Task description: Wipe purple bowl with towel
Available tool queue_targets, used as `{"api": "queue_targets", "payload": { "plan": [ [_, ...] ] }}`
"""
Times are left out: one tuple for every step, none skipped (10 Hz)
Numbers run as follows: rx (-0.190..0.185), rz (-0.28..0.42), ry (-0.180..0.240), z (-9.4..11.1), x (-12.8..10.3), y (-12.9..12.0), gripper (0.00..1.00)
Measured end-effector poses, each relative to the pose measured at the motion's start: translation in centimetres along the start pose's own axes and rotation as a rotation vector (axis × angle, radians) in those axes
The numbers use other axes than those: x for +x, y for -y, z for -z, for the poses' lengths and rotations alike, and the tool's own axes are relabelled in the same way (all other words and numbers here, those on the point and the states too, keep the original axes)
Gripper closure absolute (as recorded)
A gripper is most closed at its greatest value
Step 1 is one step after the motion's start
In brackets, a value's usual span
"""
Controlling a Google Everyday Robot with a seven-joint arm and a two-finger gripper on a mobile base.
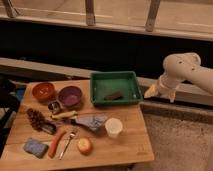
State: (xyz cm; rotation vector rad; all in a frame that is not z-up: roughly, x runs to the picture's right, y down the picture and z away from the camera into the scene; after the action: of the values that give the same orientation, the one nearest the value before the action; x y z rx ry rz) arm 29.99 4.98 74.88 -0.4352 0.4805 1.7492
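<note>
On the wooden worktop (127, 146), its near-left corner cut off, the round deep purple bowl (70, 96) sits just beside an orange-red bowl (43, 91). The crumpled blue-grey cloth towel (93, 122) lies mid-worktop, its folds indistinct. Off the right edge, the gripper (152, 92) hangs empty, fingers apart.

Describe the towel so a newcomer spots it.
On the wooden table, in front of the green tray that the claw hangs beside, the towel lies left of the white cup. It is crumpled blue-grey cloth, unlike the flat blue pad at the near-left corner.

A wooden table (131, 142) stands on speckled grey floor (175, 145); behind, a dark wall (65, 47) under a pale railed ledge (120, 22).
</note>
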Motion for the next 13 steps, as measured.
{"api": "queue_targets", "payload": {
  "plan": [
    [0.0,0.0,0.0,0.0,0.0,0.0,0.2],
    [0.0,0.0,0.0,0.0,0.0,0.0,0.2],
    [0.0,0.0,0.0,0.0,0.0,0.0,0.2],
    [0.0,0.0,0.0,0.0,0.0,0.0,0.2],
    [0.0,0.001,0.0,0.0,0.0,0.0,0.2],
    [0.0,0.005,-0.001,0.0,0.0,-0.1,0.2],
    [-0.001,0.029,-0.013,-0.3,0.5,-0.5,0.2],
    [-0.01,0.067,-0.02,-0.4,0.8,-2.0,0.2],
    [-0.02,0.104,-0.024,-0.6,1.1,-3.7,0.2],
    [-0.032,0.141,-0.027,-0.6,1.4,-5.4,0.2],
    [-0.048,0.19,-0.026,-0.6,1.8,-7.5,0.2],
    [-0.066,0.226,-0.023,-0.6,1.9,-9.1,0.2],
    [-0.085,0.255,-0.022,-0.6,1.9,-10.6,0.2]
  ]
}}
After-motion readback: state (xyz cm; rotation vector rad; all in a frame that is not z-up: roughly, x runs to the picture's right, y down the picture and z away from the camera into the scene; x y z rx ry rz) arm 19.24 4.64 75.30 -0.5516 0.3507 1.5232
